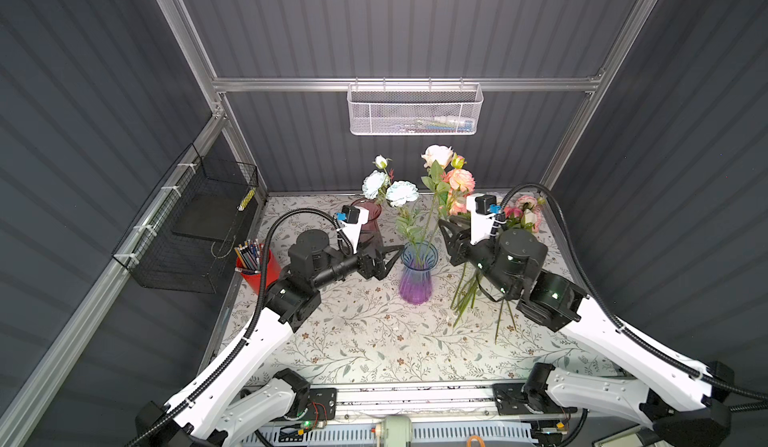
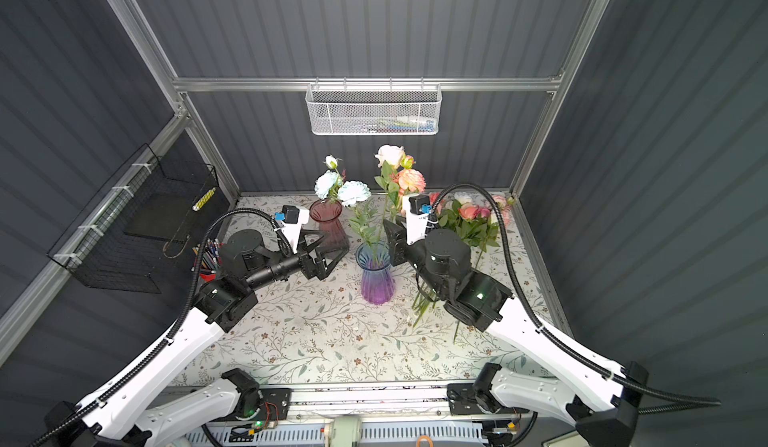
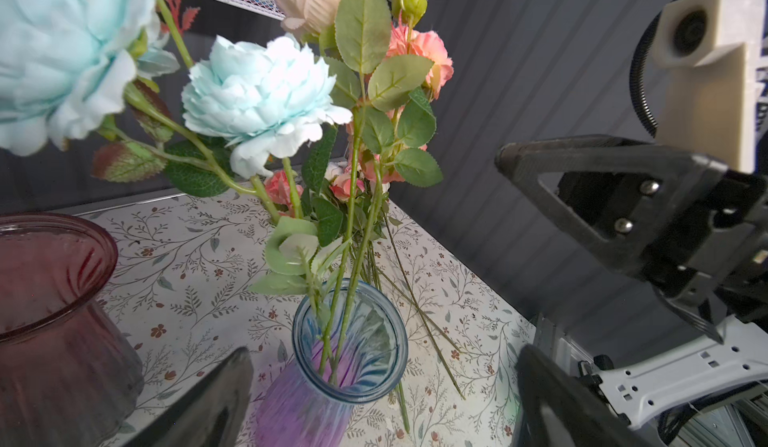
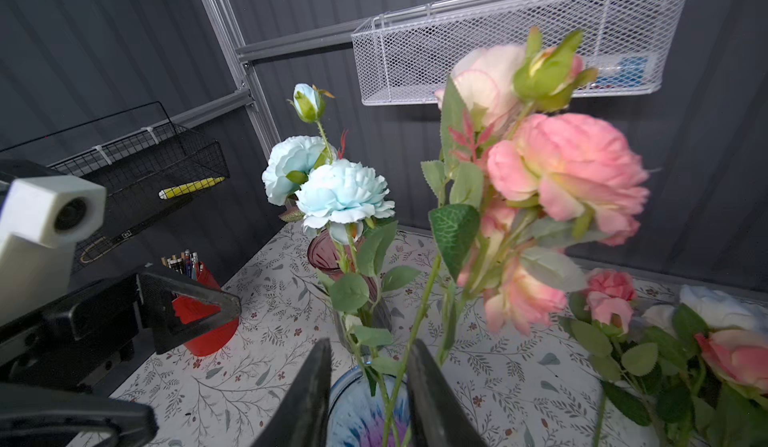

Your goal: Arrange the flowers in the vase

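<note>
A blue-and-purple glass vase (image 1: 417, 274) (image 3: 349, 341) stands mid-table. Two sprays of flowers stand in it: one with pale blue heads (image 1: 401, 192) (image 4: 343, 193), one with cream and coral-pink heads (image 1: 459, 180) (image 4: 569, 166). My right gripper (image 1: 445, 241) (image 4: 370, 343) hovers over the vase's right rim; its jaws stand a little apart, with the green stems between them. My left gripper (image 1: 392, 262) (image 3: 384, 357) is wide open just left of the vase, holding nothing. More flowers (image 1: 524, 215) (image 4: 723, 341) lie at the right, partly hidden by the right arm.
An empty dark red vase (image 1: 370, 218) stands behind the left gripper. A red cup of pencils (image 1: 254, 267) sits at the table's left edge, below a black wire basket (image 1: 195, 224). A white mesh basket (image 1: 415, 108) hangs on the back rail.
</note>
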### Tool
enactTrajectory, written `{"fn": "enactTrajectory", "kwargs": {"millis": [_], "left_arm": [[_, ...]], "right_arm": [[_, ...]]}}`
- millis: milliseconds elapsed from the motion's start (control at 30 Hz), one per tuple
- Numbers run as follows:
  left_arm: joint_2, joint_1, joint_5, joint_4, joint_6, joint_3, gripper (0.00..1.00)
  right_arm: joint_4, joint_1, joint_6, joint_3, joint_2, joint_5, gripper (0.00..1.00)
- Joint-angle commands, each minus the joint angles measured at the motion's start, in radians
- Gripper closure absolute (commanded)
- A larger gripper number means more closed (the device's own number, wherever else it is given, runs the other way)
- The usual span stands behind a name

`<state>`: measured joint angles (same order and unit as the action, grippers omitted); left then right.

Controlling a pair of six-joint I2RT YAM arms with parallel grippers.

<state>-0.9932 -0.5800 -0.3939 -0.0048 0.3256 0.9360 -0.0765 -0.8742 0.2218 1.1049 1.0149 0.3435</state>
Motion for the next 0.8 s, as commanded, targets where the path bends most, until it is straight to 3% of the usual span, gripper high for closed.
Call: {"fn": "enactTrajectory", "kwargs": {"millis": [0,167,367,533,767], "left_arm": [[-0.014,0.0,-0.063,0.022,0.009,0.011,0.01],[-0.048,-0.021,-0.148,0.036,0.013,0.021,0.05],[-0.124,-0.117,-0.226,-0.056,-0.042,0.079,0.08],[-0.15,-0.161,-0.272,-0.068,-0.048,0.091,0.09],[-0.148,-0.165,-0.304,-0.055,-0.028,0.089,0.08]], "right_arm": [[-0.056,-0.004,-0.004,-0.018,-0.052,0.042,0.69],[-0.13,0.033,-0.009,-0.059,-0.141,0.107,0.72],[-0.212,0.3,0.066,-0.158,-0.195,-0.001,0.72],[-0.34,0.451,0.097,-0.13,-0.026,-0.04,0.71],[-0.363,0.606,0.137,-0.054,0.266,-0.198,0.68]]}}
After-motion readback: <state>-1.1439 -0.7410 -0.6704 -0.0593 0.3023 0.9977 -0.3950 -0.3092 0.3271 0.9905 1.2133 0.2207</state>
